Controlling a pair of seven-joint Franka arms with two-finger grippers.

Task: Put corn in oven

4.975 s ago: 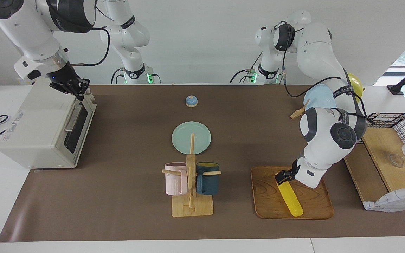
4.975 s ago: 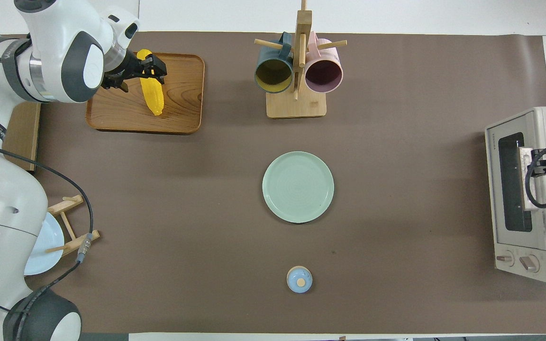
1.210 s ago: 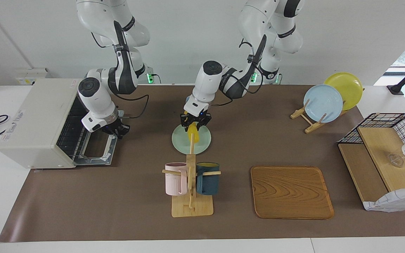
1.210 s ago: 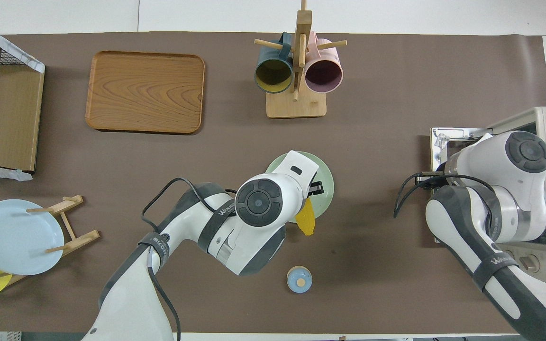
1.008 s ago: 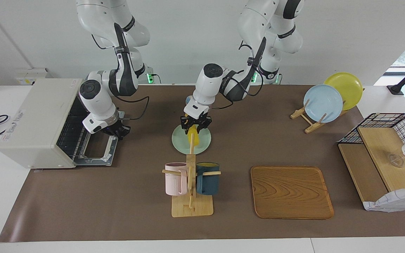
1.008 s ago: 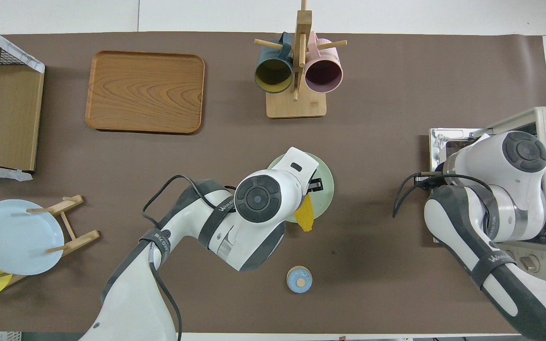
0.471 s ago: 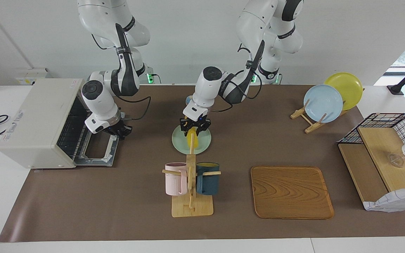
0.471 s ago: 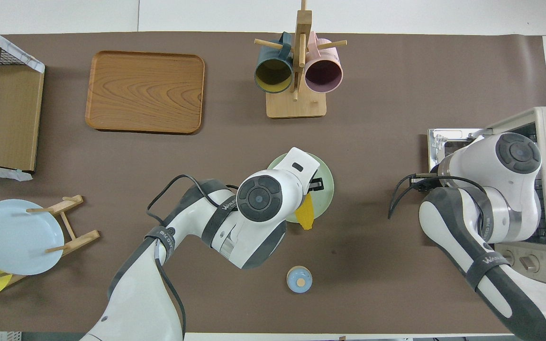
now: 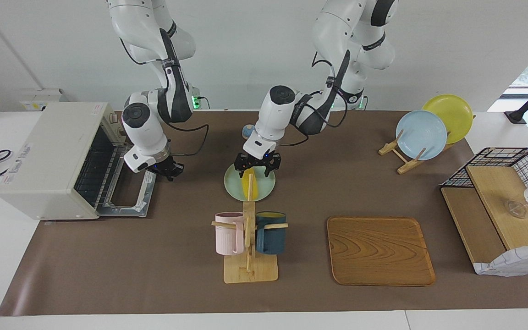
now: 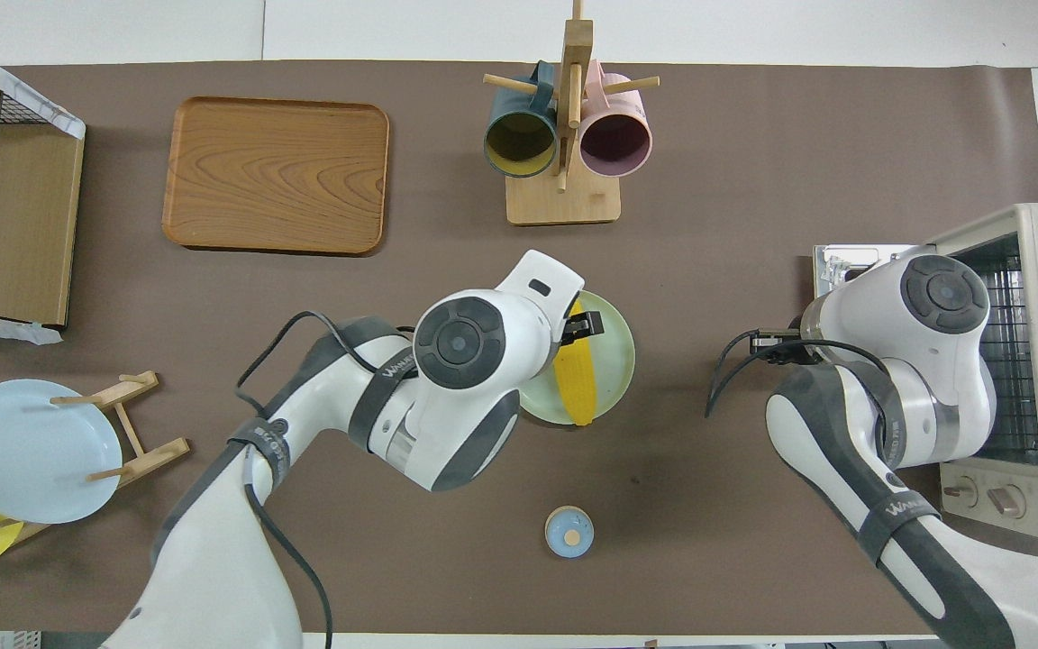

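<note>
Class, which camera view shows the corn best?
The overhead view: nearly the whole corn shows, lying on the green plate. In the facing view the mug rack's post crosses the corn.

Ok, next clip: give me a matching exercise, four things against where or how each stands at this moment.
Things:
1. corn
2. oven
3. left gripper
4. wooden tray

States:
A. door down, wire rack showing
B. bare, nothing on it
C. lying on the green plate
D. open, just over the corn

Pairs: 1-C, 2-A, 3-D, 4-B
</note>
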